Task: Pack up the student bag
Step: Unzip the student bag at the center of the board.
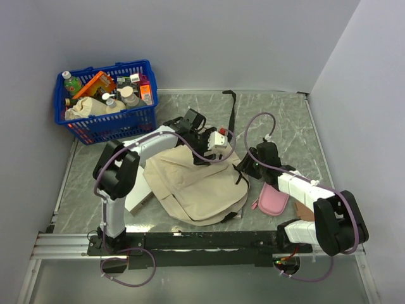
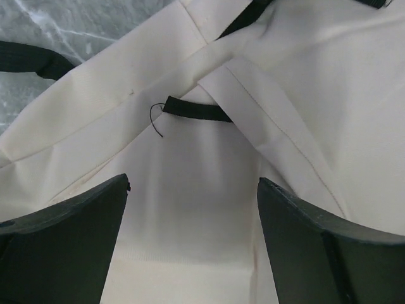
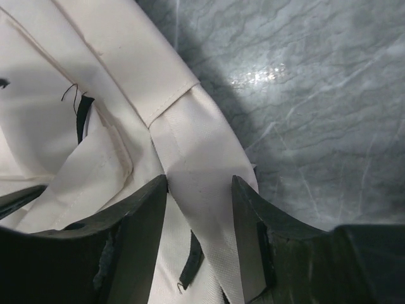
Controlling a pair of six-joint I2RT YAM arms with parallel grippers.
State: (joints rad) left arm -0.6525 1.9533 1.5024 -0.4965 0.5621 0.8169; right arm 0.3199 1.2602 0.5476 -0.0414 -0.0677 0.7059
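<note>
I saw the student bag point(image 1: 196, 187) lying flat near the middle of the marble table point(image 1: 291, 126), its cream fabric rumpled and one black strap point(image 1: 232, 111) trailing off toward twelve o'clock. The left gripper point(image 1: 204, 152) hung over the bag's twelve o'clock edge, released. On its wrist camera the two fingers point(image 2: 69, 240) stood wide apart above bare cream cloth and a short black loop point(image 2: 196, 109), pinching nothing. The right gripper point(image 1: 245, 167) sat at the bag's three o'clock edge, its jaws astride a stitched fold of the cream rim; I could not tell whether they squeezed it or merely flanked it. A pink pouch point(image 1: 273, 201) lay just beside the bag at four o'clock. A crowded blue basket point(image 1: 111, 123) stood well apart at ten o'clock, and a white flat thing point(image 1: 136, 195) poked out from under the bag at nine o'clock.
</note>
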